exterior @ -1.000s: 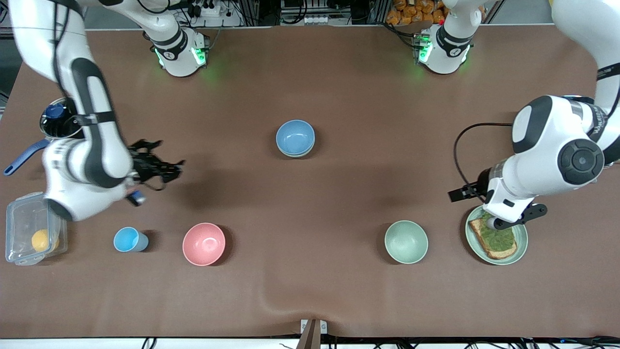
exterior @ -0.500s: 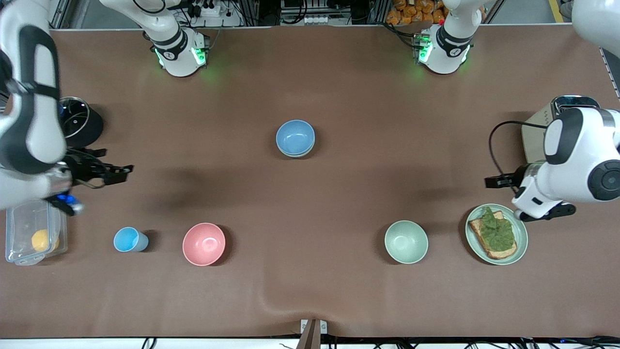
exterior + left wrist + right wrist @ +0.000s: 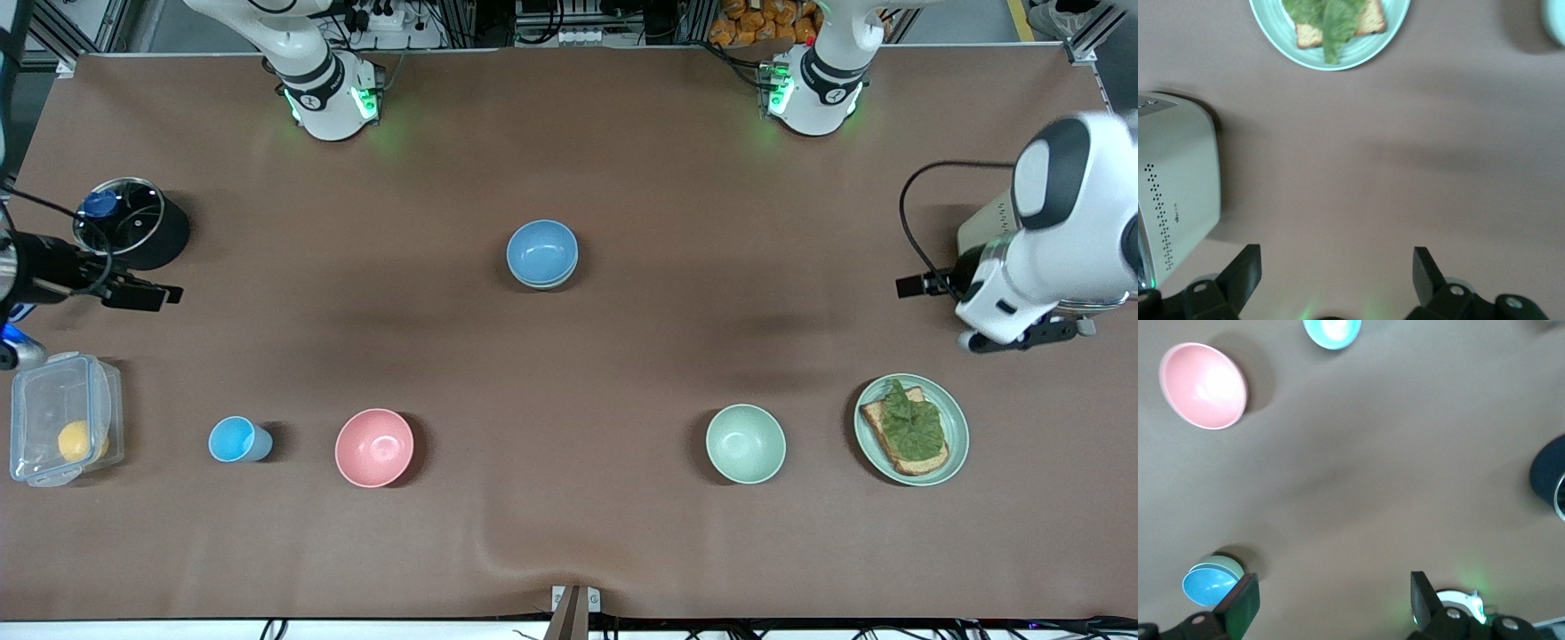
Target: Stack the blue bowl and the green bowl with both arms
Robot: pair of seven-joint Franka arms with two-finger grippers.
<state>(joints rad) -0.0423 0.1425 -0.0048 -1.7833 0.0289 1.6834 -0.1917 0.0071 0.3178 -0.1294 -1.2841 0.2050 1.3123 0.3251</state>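
The blue bowl (image 3: 541, 250) sits nested in the green bowl (image 3: 542, 284) at the middle of the table; only a sliver of green rim shows under it. The right wrist view shows the same pair, blue bowl (image 3: 1205, 585) inside green bowl (image 3: 1229, 565). My left gripper (image 3: 1336, 267) hangs open and empty over bare table beside the toaster, at the left arm's end. My right gripper (image 3: 1335, 597) is open and empty, high over the right arm's end of the table. Both are well away from the bowls.
A pink bowl (image 3: 374, 447), a light-blue cup (image 3: 236, 439) and a pale mint bowl (image 3: 745, 443) stand nearer the front camera. A plate with toast (image 3: 956, 436), a toaster (image 3: 987, 233), a black pot (image 3: 133, 222) and a clear box (image 3: 58, 418) sit at the table's ends.
Both arms have drawn back from the middle toward their own ends of the table. Their grippers stay open. The bowls have not moved.
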